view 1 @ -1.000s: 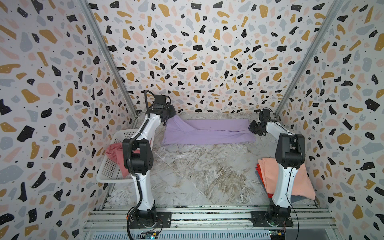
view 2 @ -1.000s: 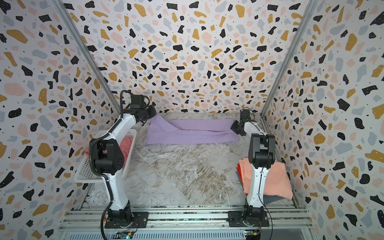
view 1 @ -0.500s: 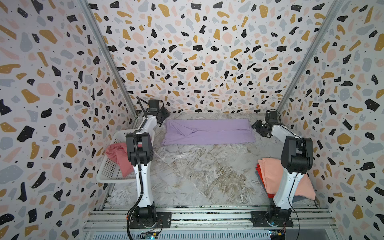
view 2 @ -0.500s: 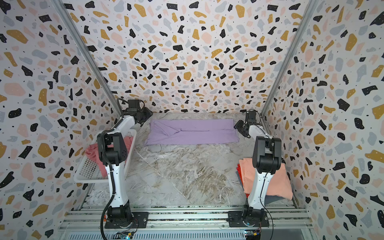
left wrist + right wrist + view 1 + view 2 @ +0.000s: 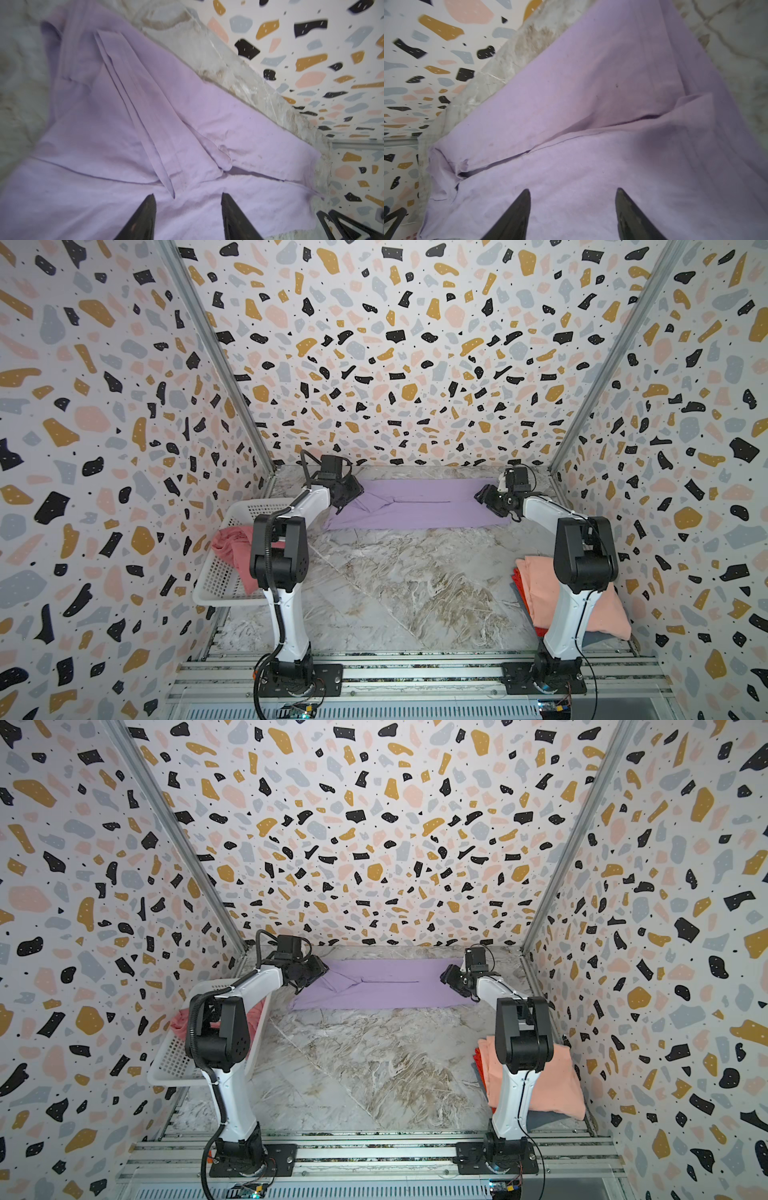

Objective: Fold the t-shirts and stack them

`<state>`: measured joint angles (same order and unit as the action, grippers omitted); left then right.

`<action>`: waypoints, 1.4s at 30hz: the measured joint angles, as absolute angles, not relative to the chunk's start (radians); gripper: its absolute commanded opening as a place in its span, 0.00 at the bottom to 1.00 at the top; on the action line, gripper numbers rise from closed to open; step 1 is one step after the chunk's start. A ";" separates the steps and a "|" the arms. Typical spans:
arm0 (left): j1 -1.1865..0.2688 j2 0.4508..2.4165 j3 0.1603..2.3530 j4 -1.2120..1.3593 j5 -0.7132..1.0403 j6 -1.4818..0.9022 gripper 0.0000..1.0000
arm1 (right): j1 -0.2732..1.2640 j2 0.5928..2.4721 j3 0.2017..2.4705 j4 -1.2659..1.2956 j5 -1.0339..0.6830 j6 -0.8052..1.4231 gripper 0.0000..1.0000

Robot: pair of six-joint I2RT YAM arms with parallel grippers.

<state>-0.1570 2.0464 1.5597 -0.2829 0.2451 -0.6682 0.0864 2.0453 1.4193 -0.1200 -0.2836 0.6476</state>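
Lilac t-shirt (image 5: 415, 510) lies flat along the far side of the marble-look table (image 5: 415, 593), close to the back wall. It is folded lengthwise, w/ one cloth edge running across its middle and a bunched pleat nr its left end. Left gripper (image 5: 187, 195) sits over the shirt's left end. In the left wrist view its two black fingers stand apart w/ nothing between them, only lilac cloth below; can't tell if the tips touch the fabric. Right gripper (image 5: 572, 190) sits over the shirt's right end, fingers likewise spread and holding nothing, cloth underneath; contact can't be told there either. White perforated basket (image 5: 216, 580) stands at the table's left side, beside the left arm. Rose pink t-shirt (image 5: 232, 547) lies crumpled inside it, partly hidden by that arm. On the table's right side, nr the front, peach t-shirt (image 5: 540, 589) lies folded on top of red t-shirt (image 5: 518, 587). Only a thin red edge shows at the stack's left, and the right arm covers part of the stack. Lilac shirt is well apart from the stack, but its left end is only a small gap from the basket.
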 measured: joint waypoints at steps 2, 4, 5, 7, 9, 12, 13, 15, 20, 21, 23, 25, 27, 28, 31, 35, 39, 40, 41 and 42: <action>-0.181 2.057 1.551 -0.299 0.245 -0.671 0.47 | 0.086 2.079 1.422 -0.122 -0.277 0.647 0.65; -0.201 2.074 1.551 -0.319 0.245 -0.672 0.47 | 0.086 2.098 1.422 -0.122 -0.273 0.641 0.65; -0.208 2.083 1.552 -0.325 0.244 -0.673 0.47 | 0.086 2.098 1.421 -0.121 -0.271 0.635 0.65; -0.213 2.107 1.564 -0.342 0.237 -0.675 0.46 | 0.086 2.095 1.412 -0.115 -0.264 0.622 0.65; -0.212 2.143 1.597 -0.352 0.234 -0.679 0.46 | 0.085 2.088 1.397 -0.103 -0.258 0.612 0.65; -0.213 2.184 1.626 -0.352 0.225 -0.690 0.45 | 0.084 2.070 1.364 -0.084 -0.253 0.604 0.65; -0.213 2.191 1.627 -0.352 0.223 -0.693 0.44 | 0.084 2.064 1.352 -0.078 -0.253 0.604 0.65; -0.214 2.202 1.627 -0.352 0.223 -0.701 0.42 | 0.082 2.051 1.333 -0.074 -0.253 0.604 0.65; -0.221 2.215 1.641 -0.348 0.220 -0.724 0.33 | 0.080 2.041 1.316 -0.067 -0.254 0.603 0.65; -0.223 2.219 1.650 -0.349 0.219 -0.728 0.28 | 0.080 2.040 1.315 -0.067 -0.254 0.602 0.65; -0.228 2.225 1.661 -0.344 0.215 -0.733 0.20 | 0.080 2.039 1.313 -0.067 -0.254 0.601 0.65; -0.233 2.228 1.670 -0.340 0.208 -0.737 0.14 | 0.080 2.038 1.312 -0.066 -0.254 0.601 0.65; -0.234 2.233 1.676 -0.339 0.203 -0.738 0.09 | 0.080 2.037 1.311 -0.067 -0.254 0.601 0.65; -0.237 2.237 1.681 -0.339 0.201 -0.740 0.05 | 0.080 2.037 1.311 -0.067 -0.254 0.601 0.65; -0.237 2.250 1.694 -0.336 0.199 -0.741 0.00 | 0.080 2.037 1.311 -0.067 -0.254 0.601 0.65; -0.237 2.275 1.731 -0.340 0.198 -0.739 0.00 | 0.077 2.037 1.311 -0.067 -0.256 0.600 0.65; -0.237 2.299 1.805 -0.336 0.202 -0.733 0.00 | 0.074 2.037 1.311 -0.068 -0.260 0.599 0.65; -0.237 2.304 1.825 -0.335 0.205 -0.731 0.00 | 0.073 2.036 1.311 -0.070 -0.261 0.598 0.65; -0.237 2.312 1.855 -0.331 0.211 -0.728 0.00 | 0.072 2.036 1.311 -0.071 -0.262 0.597 0.65; -0.237 2.325 1.889 -0.326 0.223 -0.722 0.00 | 0.072 2.035 1.311 -0.073 -0.263 0.596 0.65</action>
